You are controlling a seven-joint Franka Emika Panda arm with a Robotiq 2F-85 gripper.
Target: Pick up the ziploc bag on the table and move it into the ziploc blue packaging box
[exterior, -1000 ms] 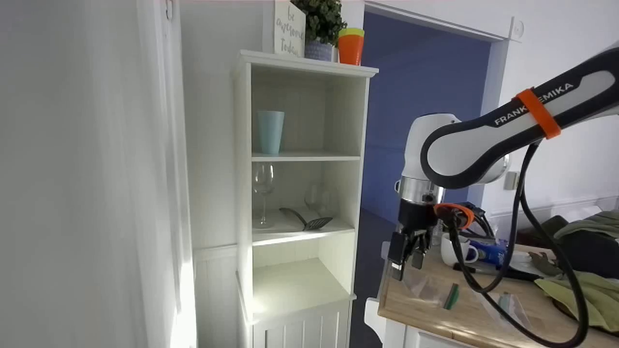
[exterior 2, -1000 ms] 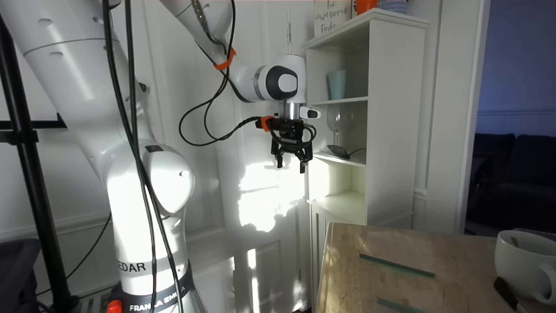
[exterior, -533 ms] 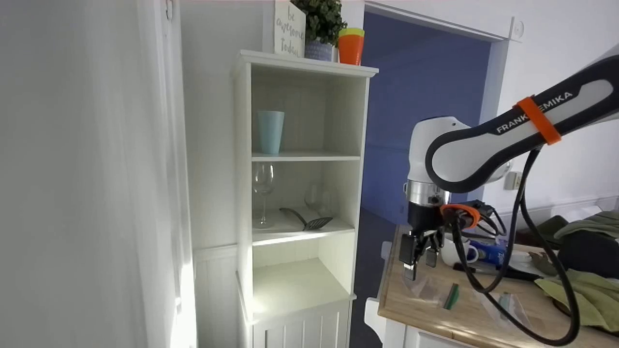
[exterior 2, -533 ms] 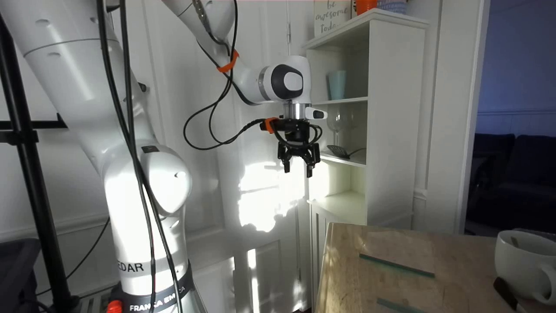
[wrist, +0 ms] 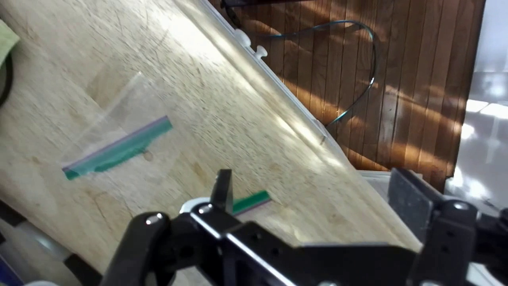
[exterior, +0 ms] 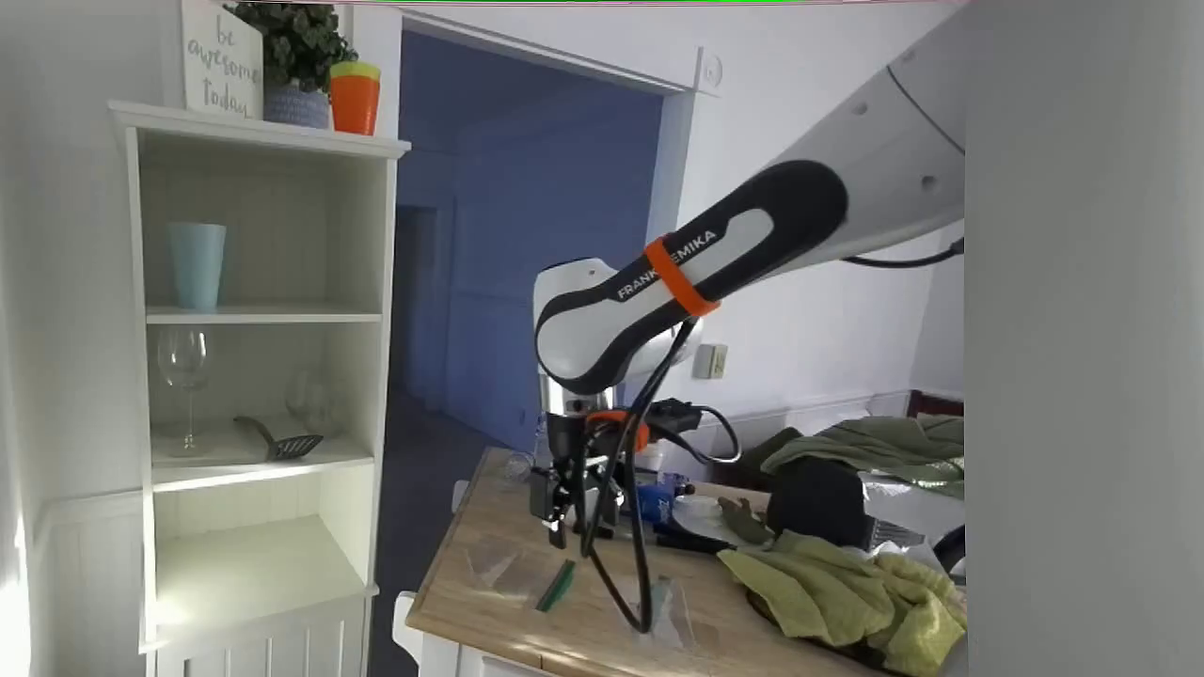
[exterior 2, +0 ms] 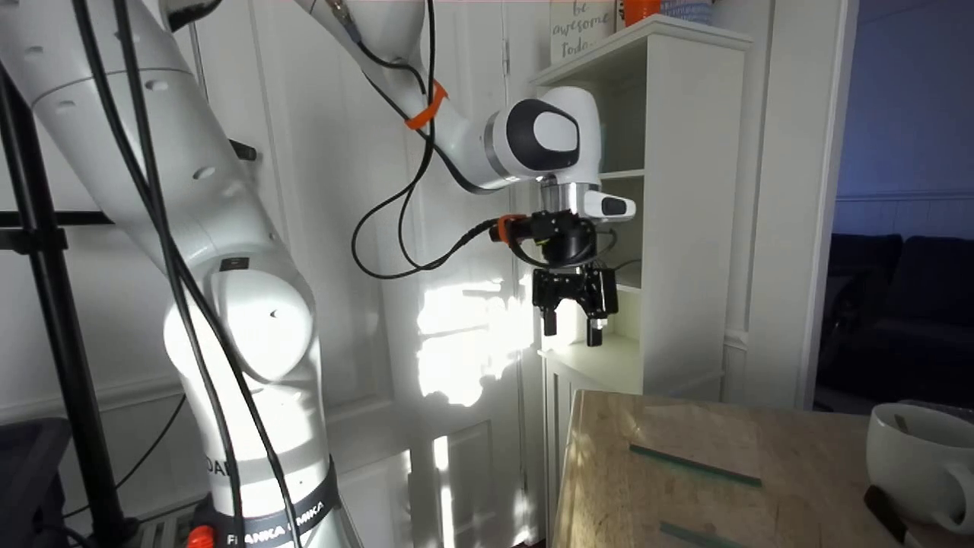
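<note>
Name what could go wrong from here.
Grasp: one ziploc bag lies nearly flat on the wooden tabletop, so the open hand may slide over it without gripping.
Mix-up: a second ziploc bag lies nearby and could get dragged along.
Placing: the white mug stands close to the blue packaging box and might get bumped.

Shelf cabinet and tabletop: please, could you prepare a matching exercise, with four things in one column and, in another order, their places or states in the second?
Things:
1. Zip bag nearer the yellow-green cloth
2. Blue cup
3. End effector
4. Slotted spatula

Places or states:
A. In the uppermost open compartment of the white cabinet
B. Open, gripping nothing
C. Lying on the tabletop
D. In the middle compartment, with the stemmed wine glass

Pairs: 1-C; 2-A; 3-B; 4-D
</note>
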